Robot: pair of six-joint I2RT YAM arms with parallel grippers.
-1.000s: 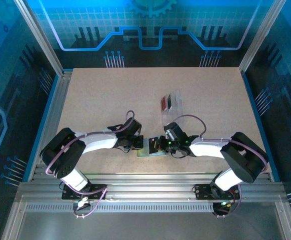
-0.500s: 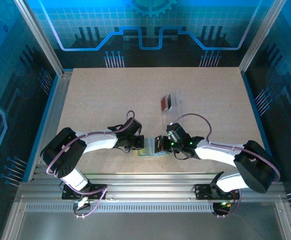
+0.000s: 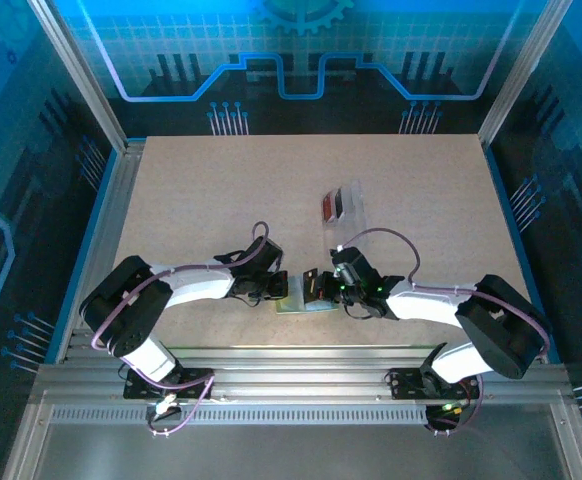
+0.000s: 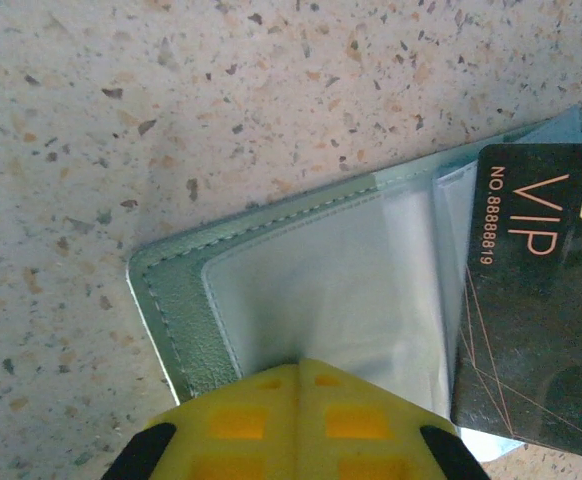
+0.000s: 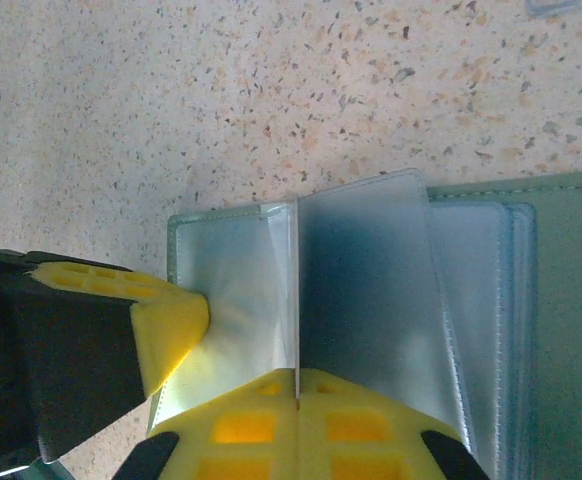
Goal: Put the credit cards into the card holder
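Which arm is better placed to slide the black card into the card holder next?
Right. The shut right gripper seems to hold the black card edge-on over the clear sleeves of the card holder, while the shut left gripper rests on it, likely pinning it.

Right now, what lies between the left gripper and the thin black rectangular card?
Left wrist view: between left gripper and black card lies a clear plastic sleeve of the pale grey-green card holder.

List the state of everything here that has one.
left gripper: jaws shut, pressing on card holder.
right gripper: jaws shut on black card.
card holder: open, lying flat.
black card: over the open holder.
red card: at clear pouch, untouched.
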